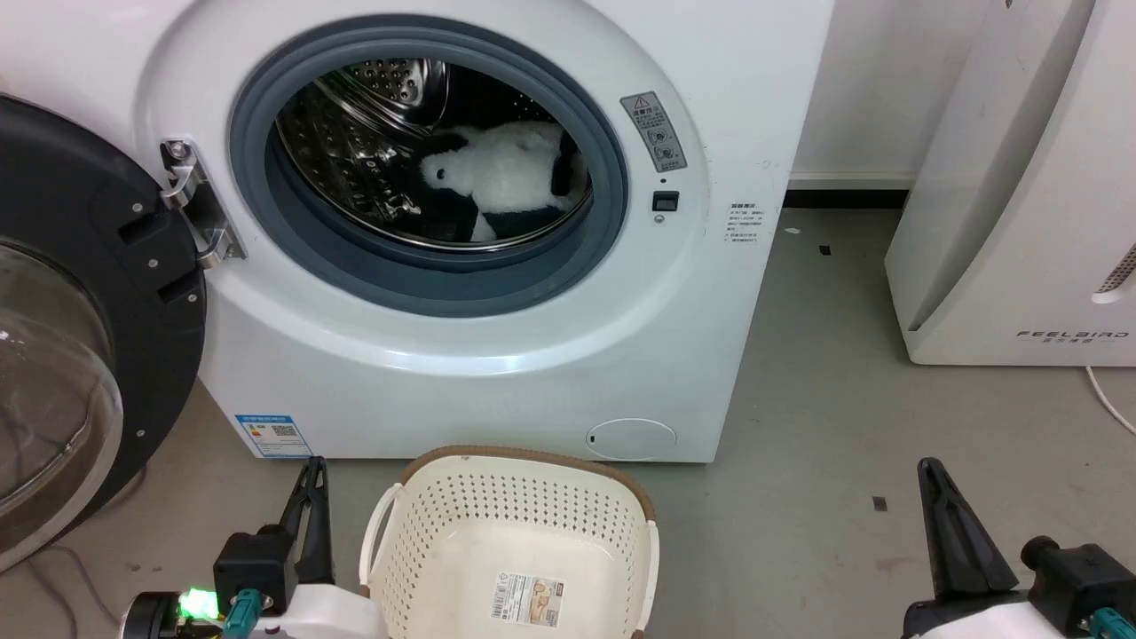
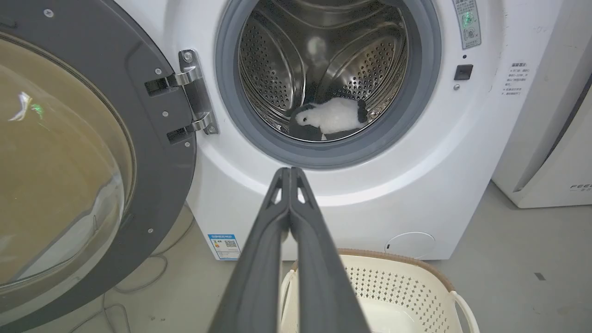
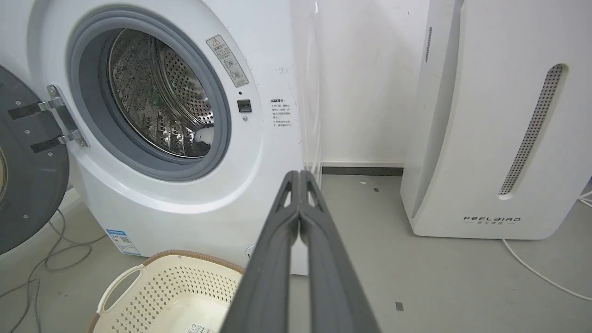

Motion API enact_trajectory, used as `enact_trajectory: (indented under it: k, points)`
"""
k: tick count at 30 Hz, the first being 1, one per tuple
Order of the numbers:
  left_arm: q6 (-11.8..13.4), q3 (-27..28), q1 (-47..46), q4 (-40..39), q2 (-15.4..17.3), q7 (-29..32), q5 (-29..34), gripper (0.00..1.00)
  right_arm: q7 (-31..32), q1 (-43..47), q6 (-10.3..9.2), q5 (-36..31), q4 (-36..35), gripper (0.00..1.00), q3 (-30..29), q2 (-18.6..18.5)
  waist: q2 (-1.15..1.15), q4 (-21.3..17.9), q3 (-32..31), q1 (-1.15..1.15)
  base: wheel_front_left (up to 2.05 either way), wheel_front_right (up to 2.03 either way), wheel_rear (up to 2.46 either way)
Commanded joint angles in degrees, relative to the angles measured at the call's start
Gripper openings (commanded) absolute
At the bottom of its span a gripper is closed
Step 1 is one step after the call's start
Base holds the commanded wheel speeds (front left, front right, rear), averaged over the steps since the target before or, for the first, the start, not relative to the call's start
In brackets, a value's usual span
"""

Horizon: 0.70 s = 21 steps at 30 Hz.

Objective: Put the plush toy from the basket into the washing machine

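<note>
Plush toy is in the washing machine, lying low in the drum toward its right side. The basket on the floor in front holds nothing, with the sticker on its bottom exposed.

Left end effector and right end effector are both clenched on nothing, fingers pressed together, parked low on either side of the basket and well apart from the toy.

Handling, as judged: light, soft, squashy. The fur compresses, so a shallow pinch would likely slip. If it needs regrabbing, bite deep into the white torso or take a black limb. Not fragile.

The toy looks clear of the grey gasket, but the depth is hard to read from here. The right wrist view gives just a sliver of it past the rim.

Surroundings:
- The door is swung wide open on the left, with its hinge protruding beside the porthole.
- The basket sits right under the opening, so a low reach has to clear its rim.
- The FEELBIRD appliance stands to the right, and a cable trails on the floor.
</note>
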Motion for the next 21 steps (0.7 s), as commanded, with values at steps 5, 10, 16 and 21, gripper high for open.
enact_trajectory:
  k: [5,10,16,21]
  points:
    - [-0.56,0.33,-0.43,-0.72,-0.40,0.82,0.64,0.00,0.83,-1.29,-0.02,-1.07,0.15,0.00,0.22,0.01,0.00,-0.10,-0.03,0.00,0.00,0.00,0.00]
    - [-0.86,0.44,-0.48,-1.04,-0.59,1.41,0.73,0.00,1.41,-1.57,-0.02,-1.49,0.19,0.00,0.34,0.01,0.00,-0.17,-0.06,0.00,0.00,0.00,0.00]
    - [-1.17,0.55,-0.52,-1.37,-0.79,1.99,0.83,0.00,2.00,-1.84,-0.02,-1.91,0.22,0.00,0.45,0.01,0.00,-0.25,-0.08,0.00,0.00,0.00,0.00]
    - [-1.48,0.66,-0.57,-1.70,-0.99,2.58,0.92,0.00,2.59,-2.11,-0.02,-2.33,0.26,0.00,0.57,0.01,0.00,-0.33,-0.11,0.00,0.00,0.00,0.00]
